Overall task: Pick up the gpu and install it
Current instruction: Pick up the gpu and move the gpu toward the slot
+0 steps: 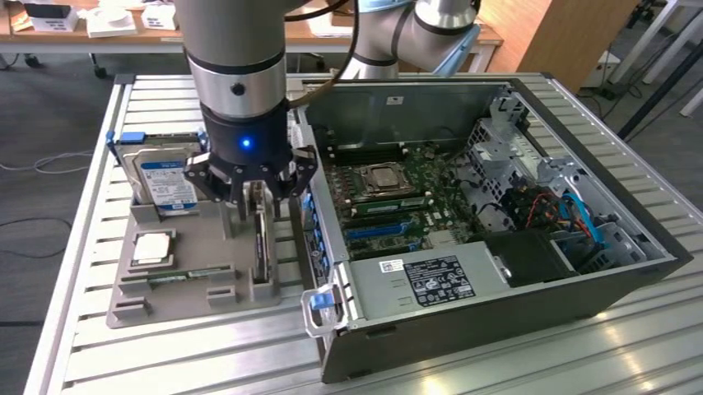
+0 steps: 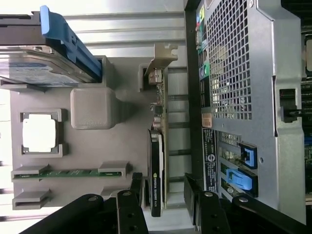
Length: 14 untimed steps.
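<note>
The gpu (image 1: 262, 243) (image 2: 157, 161) stands on its long edge in a slot of the grey holder tray (image 1: 197, 295) (image 2: 90, 105), with its metal bracket at the far end. It is a thin dark card with a tan edge. My gripper (image 1: 258, 204) (image 2: 165, 197) hangs straight above it, and its black fingers (image 2: 138, 195) straddle the card's near end. One finger is close against the card and the other stands a little apart from it. The gripper is open. The open computer case (image 1: 483, 206) (image 2: 243, 73) lies right beside the tray.
The tray also holds a silver hard drive (image 1: 163, 177) (image 2: 44, 63) with a blue label, a CPU (image 1: 151, 247) (image 2: 39, 133) and a green memory strip (image 1: 181, 276) (image 2: 73, 173). Inside the case are the motherboard (image 1: 396, 197) and power supply (image 1: 434, 276). Everything rests on a slatted metal table (image 1: 165, 354).
</note>
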Available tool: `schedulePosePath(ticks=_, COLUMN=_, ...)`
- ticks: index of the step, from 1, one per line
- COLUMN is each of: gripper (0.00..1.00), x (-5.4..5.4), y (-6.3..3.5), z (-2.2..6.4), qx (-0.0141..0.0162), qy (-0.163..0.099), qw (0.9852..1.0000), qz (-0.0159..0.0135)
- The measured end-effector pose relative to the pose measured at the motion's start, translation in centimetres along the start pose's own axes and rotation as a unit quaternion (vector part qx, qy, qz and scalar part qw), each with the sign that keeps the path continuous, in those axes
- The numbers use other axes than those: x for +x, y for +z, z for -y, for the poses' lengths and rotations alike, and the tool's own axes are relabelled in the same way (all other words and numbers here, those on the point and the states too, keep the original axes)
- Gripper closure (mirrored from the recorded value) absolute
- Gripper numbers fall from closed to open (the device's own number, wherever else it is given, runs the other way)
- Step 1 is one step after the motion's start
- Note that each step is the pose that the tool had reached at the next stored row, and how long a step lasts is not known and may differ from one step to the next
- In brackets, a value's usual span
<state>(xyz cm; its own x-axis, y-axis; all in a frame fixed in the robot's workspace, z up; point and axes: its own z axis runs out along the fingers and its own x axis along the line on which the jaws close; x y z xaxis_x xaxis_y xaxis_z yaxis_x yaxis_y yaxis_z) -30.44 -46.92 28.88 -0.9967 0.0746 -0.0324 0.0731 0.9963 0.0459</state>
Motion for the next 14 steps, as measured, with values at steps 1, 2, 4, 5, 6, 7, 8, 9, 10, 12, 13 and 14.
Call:
schedulePosePath(ticks=1, gripper=0.53, x=0.0, y=0.14, z=0.05, qx=0.0, qy=0.0, qw=1.0, qz=0.0)
schedulePosePath(ticks=2, gripper=0.53, x=0.0, y=0.29, z=0.1, qx=0.0, qy=0.0, qw=1.0, qz=0.0)
schedulePosePath(ticks=4, gripper=0.53, x=0.0, y=0.58, z=0.2, qx=0.0, qy=0.0, qw=1.0, qz=0.0)
schedulePosePath(ticks=5, gripper=0.53, x=0.0, y=0.72, z=0.24, qx=0.0, qy=0.0, qw=1.0, qz=0.0)
schedulePosePath(ticks=6, gripper=0.53, x=0.0, y=0.86, z=0.28, qx=0.0, qy=0.0, qw=1.0, qz=0.0)
schedulePosePath(ticks=7, gripper=0.53, x=0.0, y=0.98, z=0.31, qx=0.0, qy=0.0, qw=1.0, qz=0.0)
schedulePosePath(ticks=8, gripper=0.53, x=0.0, y=1.07, z=0.33, qx=0.0, qy=0.0, qw=1.0, qz=0.0)
schedulePosePath(ticks=9, gripper=0.53, x=0.0, y=1.16, z=0.37, qx=0.0001, qy=0.0, qw=1.0, qz=-0.0001)
schedulePosePath(ticks=10, gripper=0.53, x=0.0, y=1.24, z=0.41, qx=0.0001, qy=0.0, qw=1.0, qz=-0.0001)
schedulePosePath(ticks=12, gripper=0.53, x=0.0, y=1.32, z=0.44, qx=0.0, qy=0.0, qw=1.0, qz=0.0)
schedulePosePath(ticks=13, gripper=0.53, x=0.0, y=1.33, z=0.44, qx=0.0, qy=0.0, qw=1.0, qz=0.0)
schedulePosePath(ticks=14, gripper=0.53, x=0.0, y=1.33, z=0.44, qx=0.0001, qy=0.0, qw=1.0, qz=-0.0001)
